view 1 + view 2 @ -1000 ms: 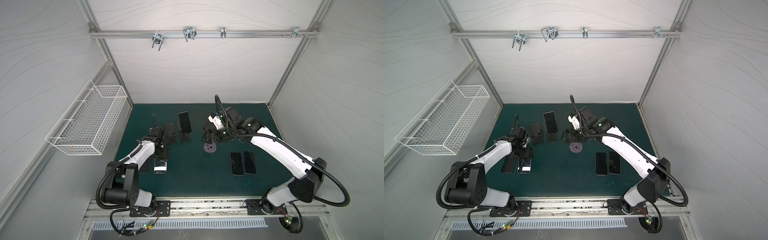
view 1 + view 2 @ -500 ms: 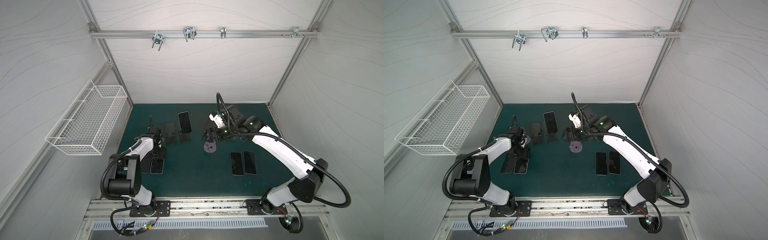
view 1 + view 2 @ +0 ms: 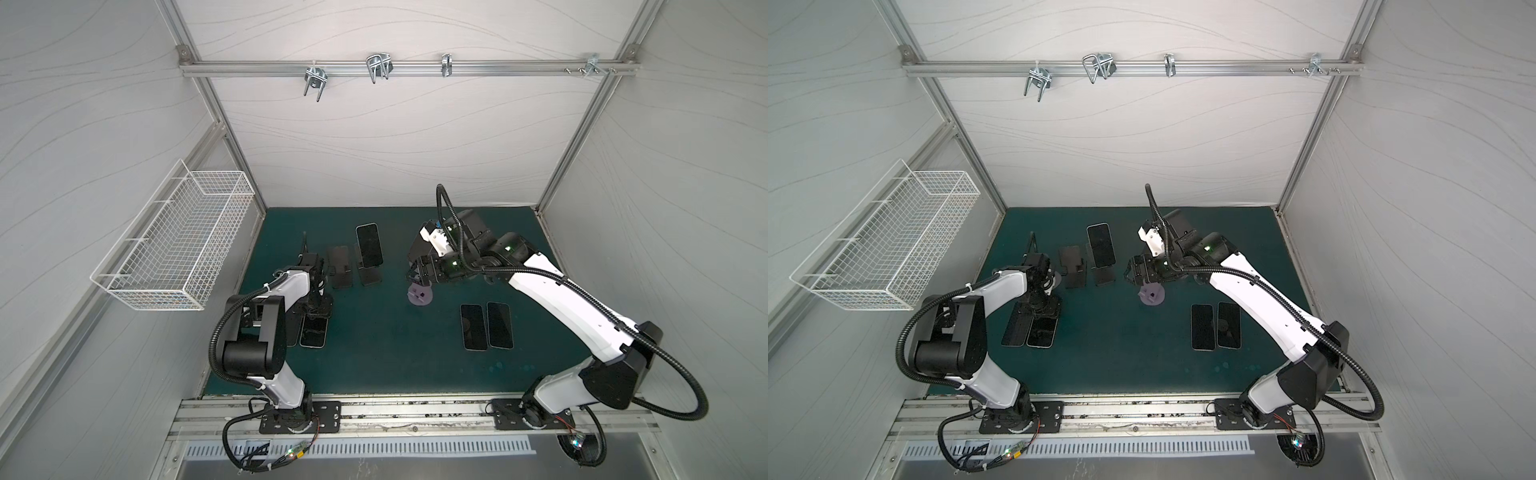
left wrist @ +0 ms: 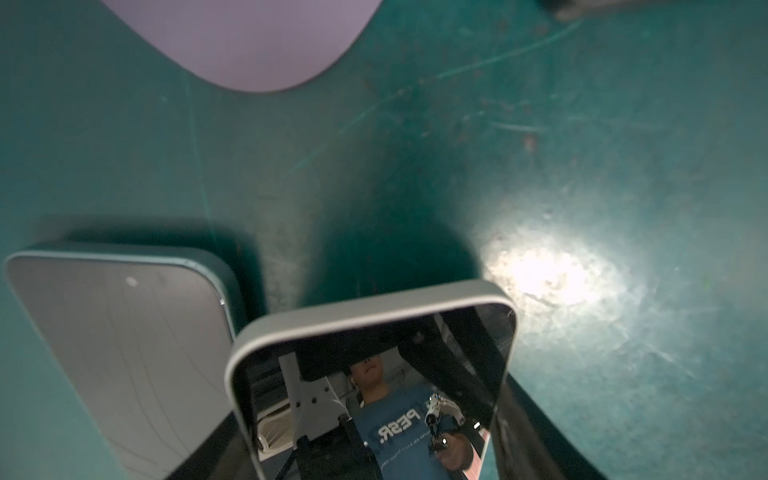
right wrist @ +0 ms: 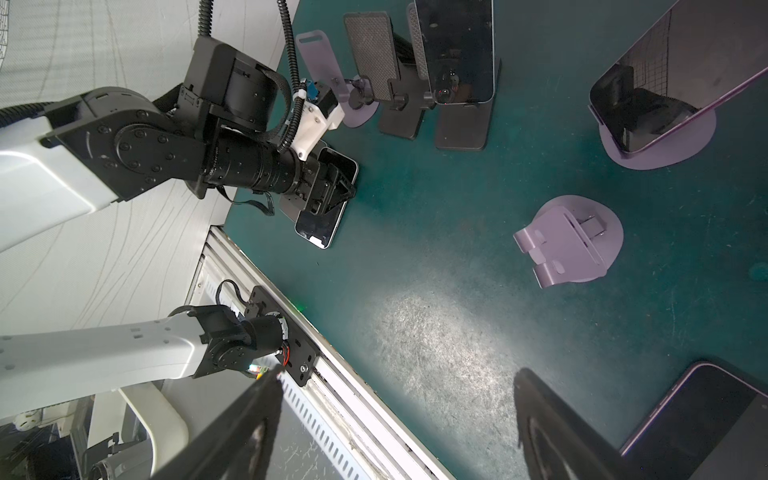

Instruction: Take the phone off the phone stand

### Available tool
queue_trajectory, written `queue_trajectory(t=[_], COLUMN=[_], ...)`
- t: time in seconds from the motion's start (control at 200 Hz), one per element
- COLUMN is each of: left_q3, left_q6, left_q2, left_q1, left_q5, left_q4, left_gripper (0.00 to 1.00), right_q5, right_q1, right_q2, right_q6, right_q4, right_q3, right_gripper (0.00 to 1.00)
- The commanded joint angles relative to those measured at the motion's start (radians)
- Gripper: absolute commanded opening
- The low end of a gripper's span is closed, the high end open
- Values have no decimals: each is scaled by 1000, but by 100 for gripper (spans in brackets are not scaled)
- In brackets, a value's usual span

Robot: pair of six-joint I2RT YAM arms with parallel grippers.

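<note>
My left gripper (image 4: 365, 436) is shut on the end of a silver-edged phone (image 4: 374, 340) that lies on the green mat (image 3: 374, 345), beside another flat phone (image 4: 116, 332). In both top views this gripper (image 3: 316, 308) (image 3: 1042, 307) is at the mat's left. A dark phone (image 3: 369, 245) leans on a black stand (image 3: 371, 276). Another phone (image 5: 673, 83) rests on a lilac stand (image 5: 660, 145), mostly hidden under my right arm in both top views. My right gripper (image 5: 399, 415) (image 3: 417, 276) is open and empty, just above an empty lilac stand (image 3: 420, 296) (image 5: 573, 241).
An empty black stand (image 3: 338, 266) and a tall lilac stand (image 5: 324, 70) are near my left arm. Two phones (image 3: 473, 326) (image 3: 500, 325) lie flat at the right. A white wire basket (image 3: 174, 245) hangs on the left wall. The metal rail (image 3: 374, 411) borders the mat's near edge.
My left arm has shifted at the elbow, with the gripper still on the phone on the mat; that phone's screen went from bright to dark. My right gripper has barely moved.
</note>
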Motion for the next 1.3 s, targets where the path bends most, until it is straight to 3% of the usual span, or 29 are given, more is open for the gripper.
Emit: queue_trajectory(t=[0.0,0.175,0.925,1.295], left_q3=[32,38,71,63], left_q6=[-4,-16,-46,-66], left_q2=[22,38,98,67], left_q1=[4,-1,-31,-34], left_q5=[-33,-10,-94,-81], left_q4=[20,25,-6,-3], left_gripper=[67,69,83,84], right_q5=[-7,-9,0,1], right_q1=[-5,-7,-25,-27], right_q2=[-24,-27,-59,-65], right_q6=[-17,-18,-16,-15], right_q4=[-27,-28,-35,-35], right_q3=[14,12,0,-6], right_gripper=[88,88,89,90])
